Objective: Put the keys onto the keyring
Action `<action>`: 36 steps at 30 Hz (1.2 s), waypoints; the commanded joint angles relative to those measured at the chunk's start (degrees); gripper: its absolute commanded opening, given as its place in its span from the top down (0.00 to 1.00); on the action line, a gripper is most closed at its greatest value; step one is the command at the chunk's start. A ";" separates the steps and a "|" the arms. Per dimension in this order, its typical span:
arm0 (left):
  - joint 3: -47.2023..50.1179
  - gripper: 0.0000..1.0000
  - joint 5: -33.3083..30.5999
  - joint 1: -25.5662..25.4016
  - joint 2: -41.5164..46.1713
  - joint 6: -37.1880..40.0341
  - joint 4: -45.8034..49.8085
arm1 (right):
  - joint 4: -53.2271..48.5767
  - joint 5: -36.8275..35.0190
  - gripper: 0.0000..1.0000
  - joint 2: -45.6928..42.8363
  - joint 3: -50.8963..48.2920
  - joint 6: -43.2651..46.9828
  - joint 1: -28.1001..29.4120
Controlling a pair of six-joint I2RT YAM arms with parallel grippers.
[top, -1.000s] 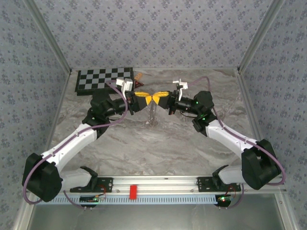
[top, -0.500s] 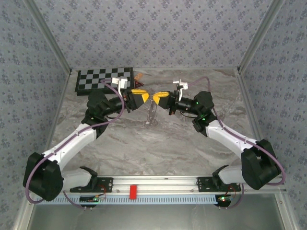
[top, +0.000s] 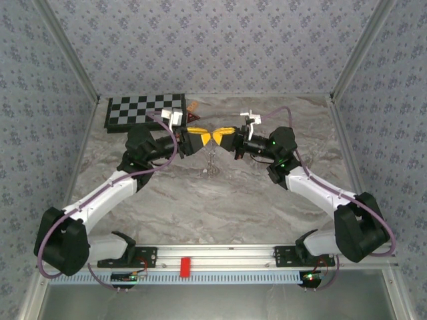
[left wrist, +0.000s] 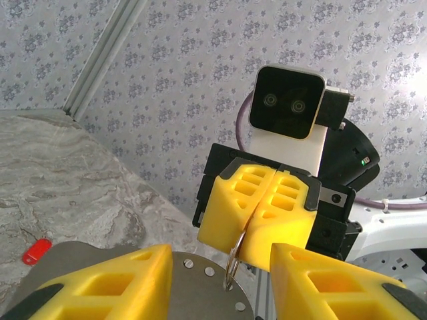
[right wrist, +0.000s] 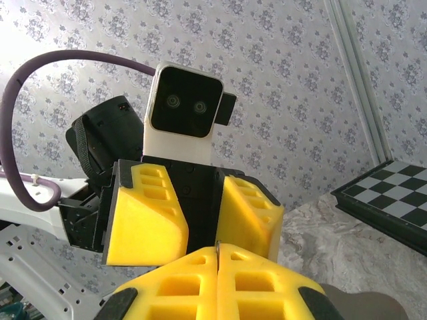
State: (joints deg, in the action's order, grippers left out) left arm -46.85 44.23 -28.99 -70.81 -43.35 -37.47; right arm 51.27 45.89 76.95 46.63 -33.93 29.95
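Fingers [left wrist: 287, 207] of the right pincer [left wrist: 253, 227] press flat against each other, clenched on the keyring [left wrist: 233, 259], whose thin silvery loop hangs out just below the tips. Facing it tip to tip, the left pincer [right wrist: 198, 220] stands released. We see its two yellow fingers apart with nothing between them, just beside the ring but not gripping it. In the overhead view a pale thin shape dangles under the meeting point toward the table [left wrist: 73, 167], and we take it for the flat grey plate with holes that hangs from the ring. Further out, a small red thing lies alone on the marble, well apart from both pincers. We judge it to be the key [left wrist: 37, 251], though it is too small for us to make out a blade. By our reading the task is at an early stage: the ring is lifted and held ready, but the key is neither picked up nor on the ring. What is left, we think, is to fetch the key with the free left pincer, bring its hole to the ring and thread it on.
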 commanded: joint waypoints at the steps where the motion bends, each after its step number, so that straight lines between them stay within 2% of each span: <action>1: -0.97 0.58 -0.22 0.75 2.40 1.03 -0.86 | 2.96 -0.21 1.00 -0.21 0.07 -0.87 -0.34; 7: 0.48 0.58 -4.35 3.26 4.56 -1.01 -1.05 | 1.90 -2.89 1.00 -0.93 -0.14 -0.75 -0.40; 15: 1.22 0.58 -8.69 3.86 5.37 -0.71 1.52 | -14.31 -17.81 1.00 -5.31 0.75 3.10 0.34; 22: 0.84 0.58 -8.85 3.78 3.98 -1.31 1.18 | -23.11 -27.79 1.00 -7.79 1.32 0.73 0.72; 28: 0.88 0.58 -8.54 3.81 3.40 -1.70 0.73 | -24.80 -31.13 1.00 -8.44 1.15 -0.69 0.65; 36: 1.10 0.58 -8.21 3.82 3.50 -1.40 1.09 | -24.50 -31.18 1.00 -8.33 0.94 -0.38 0.71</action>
State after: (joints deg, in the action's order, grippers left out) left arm -45.34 35.92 -25.45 -67.40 -44.66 -34.72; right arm 25.71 15.92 70.15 46.63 -33.69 30.41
